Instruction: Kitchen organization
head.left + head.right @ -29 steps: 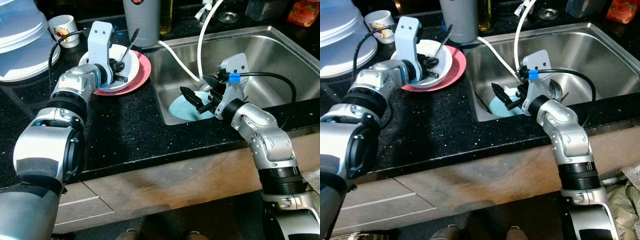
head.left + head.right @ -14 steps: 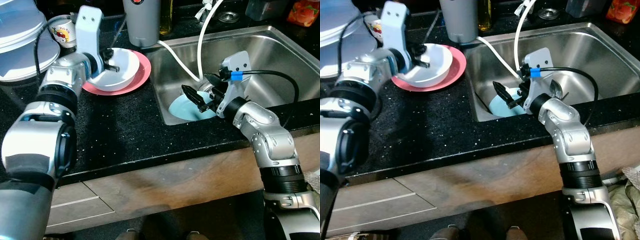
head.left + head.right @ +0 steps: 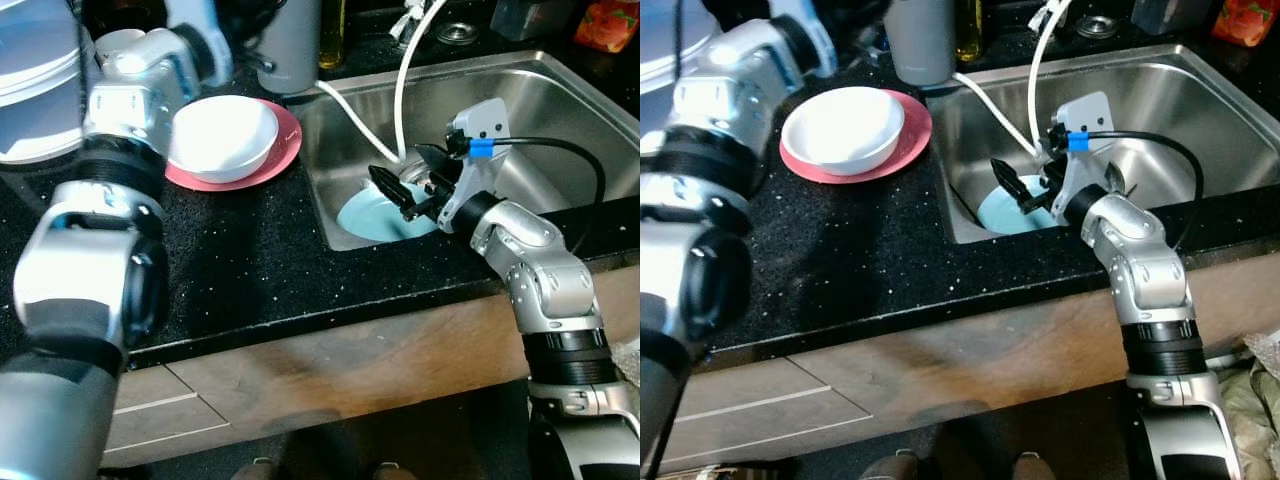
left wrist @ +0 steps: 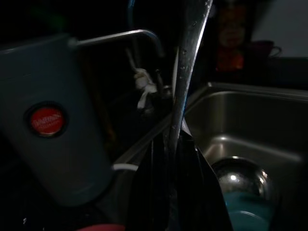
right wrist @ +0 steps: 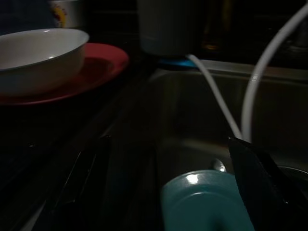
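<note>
A white hose point(image 3: 400, 90) curves into the steel sink point(image 3: 560, 110). Behind it — an oil bottle point(image 3: 333, 30). A red packet point(image 3: 607, 24) sits far right.

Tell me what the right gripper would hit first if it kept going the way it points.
Probably the sink's left wall. The open right gripper hovers above the teal plate in the basin, aimed at the counter side; depth is unclear, so it might graze the plate first.

Head views bright and sharp; wrist views dim, murky.
</note>
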`<state>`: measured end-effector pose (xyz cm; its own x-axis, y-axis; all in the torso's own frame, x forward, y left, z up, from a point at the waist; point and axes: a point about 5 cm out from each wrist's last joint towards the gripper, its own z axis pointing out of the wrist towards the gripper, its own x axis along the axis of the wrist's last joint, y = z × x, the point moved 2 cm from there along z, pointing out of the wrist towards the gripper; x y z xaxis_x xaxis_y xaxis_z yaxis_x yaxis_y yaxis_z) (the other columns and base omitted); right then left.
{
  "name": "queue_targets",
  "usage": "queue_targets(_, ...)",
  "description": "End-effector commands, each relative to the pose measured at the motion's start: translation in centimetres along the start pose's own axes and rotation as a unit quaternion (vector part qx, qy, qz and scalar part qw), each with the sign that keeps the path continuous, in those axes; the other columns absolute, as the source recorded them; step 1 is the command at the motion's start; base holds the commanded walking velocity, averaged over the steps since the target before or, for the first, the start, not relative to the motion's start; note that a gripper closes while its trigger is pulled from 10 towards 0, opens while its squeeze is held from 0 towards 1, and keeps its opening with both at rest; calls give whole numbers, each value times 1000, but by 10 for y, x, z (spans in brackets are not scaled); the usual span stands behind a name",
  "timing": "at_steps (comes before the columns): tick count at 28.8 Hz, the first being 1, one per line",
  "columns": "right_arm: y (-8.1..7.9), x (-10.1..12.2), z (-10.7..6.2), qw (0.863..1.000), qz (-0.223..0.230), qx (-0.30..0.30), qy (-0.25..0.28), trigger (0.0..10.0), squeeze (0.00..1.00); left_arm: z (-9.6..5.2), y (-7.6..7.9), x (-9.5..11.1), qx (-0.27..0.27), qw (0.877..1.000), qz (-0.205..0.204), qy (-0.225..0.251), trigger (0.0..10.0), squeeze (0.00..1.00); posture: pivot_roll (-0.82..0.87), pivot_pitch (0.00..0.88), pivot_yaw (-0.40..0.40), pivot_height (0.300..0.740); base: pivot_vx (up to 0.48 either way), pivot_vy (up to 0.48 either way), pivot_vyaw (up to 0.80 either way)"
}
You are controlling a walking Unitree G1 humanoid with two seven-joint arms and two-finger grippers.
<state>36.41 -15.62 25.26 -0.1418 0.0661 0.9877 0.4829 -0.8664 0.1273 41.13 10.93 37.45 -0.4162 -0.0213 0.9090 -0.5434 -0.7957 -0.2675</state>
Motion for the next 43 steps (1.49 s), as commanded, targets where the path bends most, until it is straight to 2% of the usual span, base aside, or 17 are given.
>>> queue_targets(1, 1, 3, -3, 1000, -3, -5, 8, 10000, 0, -7, 8, 1, -1, 999, 30, 23, 0, 0, 20, 138, 65, 740, 0, 0, 0)
queue_targets(8, 3, 3, -4, 1000, -2, -9, 10, 10000, 0, -23, 20, -2, 4, 999, 31, 34, 0, 0, 22, 138, 64, 740, 0, 0, 0)
queue_targets(12, 2, 3, -3, 1000, -1, -9, 10, 10000, 0, -34, 34, -7, -22, 999, 37, 32, 0, 0, 27, 135, 60, 740, 0, 0, 0)
queue_targets(16, 1, 2, -3, 1000, 0, -9, 11, 10000, 0, -42, 40, -15, -27, 999, 38, 16, 0, 0, 30, 133, 59, 740, 0, 0, 0)
queue_targets(18, 0, 0, -2, 1000, 2, -9, 9, 10000, 0, -46, 49, -29, -34, 998, 54, -5, 0, 0, 30, 135, 57, 740, 0, 0, 0)
queue_targets(22, -1, -1, -1, 1000, 2, -8, 7, 10000, 0, -43, 56, -39, -40, 998, 52, -23, 0, 0, 30, 135, 57, 740, 0, 0, 0)
queue_targets(25, -1, -1, -1, 1000, 2, -8, 6, 10000, 0, -37, 61, -49, -51, 996, 63, -42, 0, 0, 29, 137, 57, 740, 0, 0, 0)
queue_targets(27, -1, -2, -2, 1000, 1, -8, 6, 10000, 0, -27, 68, -60, -67, 994, 60, -67, 0, 0, 27, 136, 62, 740, 0, 0, 0)
queue_targets(32, -1, -2, -3, 1000, 0, -9, 4, 10000, 0, -20, 77, -72, -91, 989, 69, -93, 0, 0, 23, 136, 68, 740, 0, 0, 0)
queue_targets(34, 1, -4, -6, 1000, -5, -12, -1, 10000, 0, -18, 89, -88, -127, 980, 83, -132, 0, 0, 18, 133, 76, 740, 0, 0, 0)
queue_targets(38, 3, -4, -8, 1000, -9, -17, -4, 10000, 0, -17, 99, -103, -148, 972, 98, -154, 0, 0, 16, 131, 79, 740, 0, 0, 0)
queue_targets(41, 3, -5, -8, 1000, -9, -17, -5, 10000, 0, -16, 101, -109, -153, 969, 104, -166, 0, 0, 15, 129, 80, 740, 0, 0, 0)
queue_targets(43, 4, -7, -9, 1000, -11, -16, -13, 10000, 0, -14, 103, -113, -160, 964, 125, -174, 0, 0, 15, 126, 80, 740, 0, 0, 0)
